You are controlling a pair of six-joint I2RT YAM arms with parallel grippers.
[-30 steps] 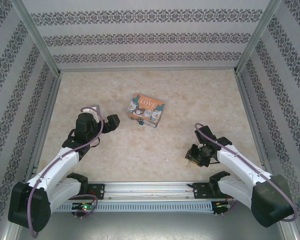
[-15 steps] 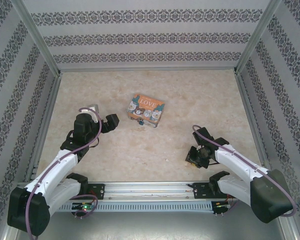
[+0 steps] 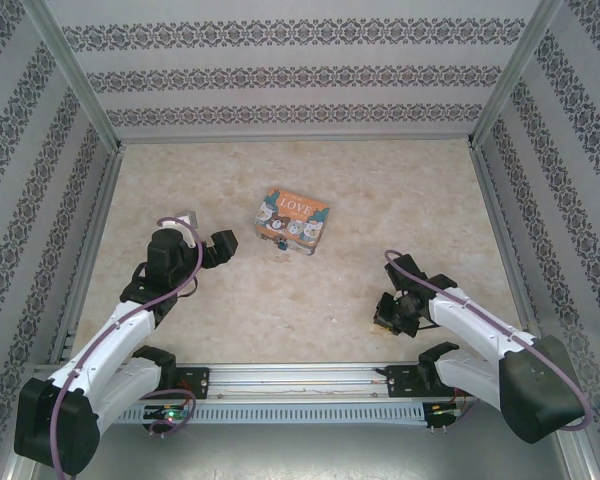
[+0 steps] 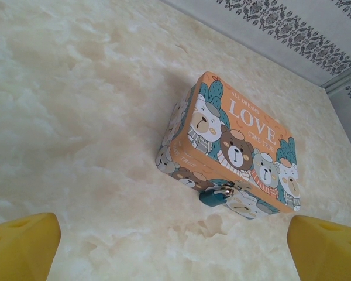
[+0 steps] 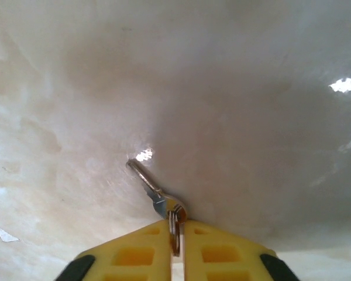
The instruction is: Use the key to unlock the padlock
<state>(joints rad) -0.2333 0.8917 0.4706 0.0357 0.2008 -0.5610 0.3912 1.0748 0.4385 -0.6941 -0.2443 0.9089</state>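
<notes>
at the near edge a metal rail (image 3: 300, 378) carries both arm bases, and just beyond it on the right the right gripper (image 3: 384, 316) is down at the marbled surface (image 3: 300, 300). in the right wrist view the right gripper (image 5: 175, 227) has its yellow fingers (image 5: 134, 254) pressed together on the small ring of the key (image 5: 150, 184), whose silver blade points out ahead and to the left, low over the surface, its tip beside a bright glint. further in on the left, the left gripper (image 3: 208, 232) stands spread as wide as it goes with nothing in it; its wrist view shows its two yellow fingertips (image 4: 23, 246) at the bottom corners. bare surface lies between each gripper and the colourful box marked "love" (image 3: 292, 218), which sits mid-surface well apart from both. the box (image 4: 240, 146) has its lid down, so whatever is inside cannot be seen. the padlock (image 4: 214, 196), blue with a thin silver shackle, hangs at the clasp on the box's near side and touches it; from above the padlock (image 3: 281, 243) is a dark speck at that edge. patterned walls (image 3: 300, 75) close in the far side and both flanks.
</notes>
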